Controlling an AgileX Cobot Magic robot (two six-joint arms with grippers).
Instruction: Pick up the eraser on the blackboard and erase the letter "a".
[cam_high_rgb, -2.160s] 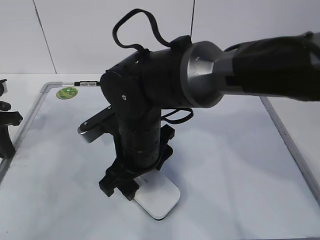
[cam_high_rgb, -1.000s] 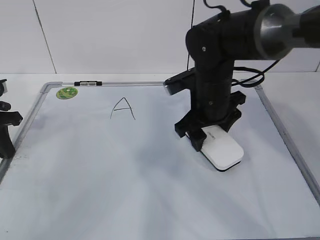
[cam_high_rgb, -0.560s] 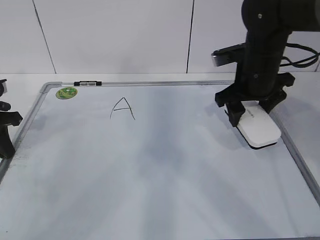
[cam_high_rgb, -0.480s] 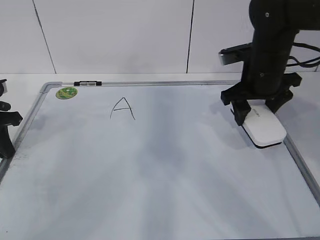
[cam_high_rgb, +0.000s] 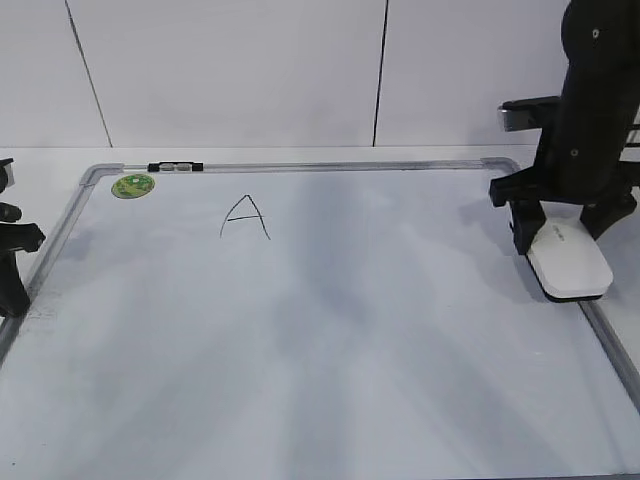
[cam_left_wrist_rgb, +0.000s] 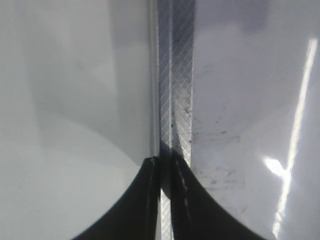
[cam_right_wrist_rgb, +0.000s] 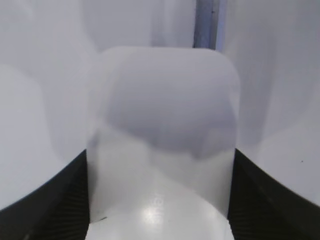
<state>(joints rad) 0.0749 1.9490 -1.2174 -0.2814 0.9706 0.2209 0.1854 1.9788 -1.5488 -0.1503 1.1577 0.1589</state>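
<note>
The blackboard is a white dry-erase board with a grey frame and a round green sticker. The only writing I see on it is a thin angular capital "A"; no cursive letter "a" shows. My right gripper is shut on the white eraser and holds it at the board's right edge, over the frame. In the right wrist view the eraser fills the space between the jaws. My left gripper is shut and empty over the board's left frame rail, its fingertips nearly touching.
A small black and silver clip sits on the board's top rail. A white wall with a dark vertical seam rises behind the table. White table surface shows left of the frame.
My right arm has carried the eraser from the board's lower middle across to its right edge. The capital "A" came into view as the arm moved off. The left arm has not moved.
</note>
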